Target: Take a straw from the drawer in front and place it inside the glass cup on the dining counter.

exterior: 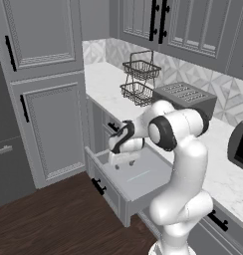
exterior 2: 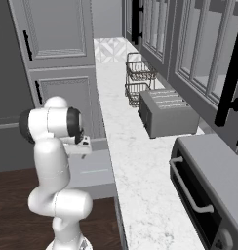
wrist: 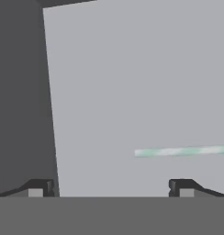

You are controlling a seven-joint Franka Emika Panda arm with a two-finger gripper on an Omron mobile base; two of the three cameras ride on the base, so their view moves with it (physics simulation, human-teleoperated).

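Observation:
The drawer (exterior: pixel 124 201) stands pulled out below the marble worktop, and its grey floor (wrist: pixel 132 92) lies under the hand. The straw (wrist: pixel 182 150) is a thin pale stick lying flat on that floor. It shows faintly in the left base view as the straw (exterior: pixel 138 175). My gripper (exterior: pixel 123 163) hangs over the back part of the drawer, pointing down. In the hand view the gripper (wrist: pixel 109 188) is open with nothing between its fingertips (wrist: pixel 182 188). The straw lies just ahead of the right fingertip and runs off to the right. The glass cup and the dining counter are out of view.
A toaster (exterior: pixel 185 97) and stacked wire baskets (exterior: pixel 141 79) stand on the worktop (exterior 2: pixel 135 171) behind the drawer. A dark oven (exterior 2: pixel 208 190) sits at the near right. Tall grey cabinet doors (exterior: pixel 54 129) rise to the left. Dark wood floor (exterior: pixel 54 224) lies in front.

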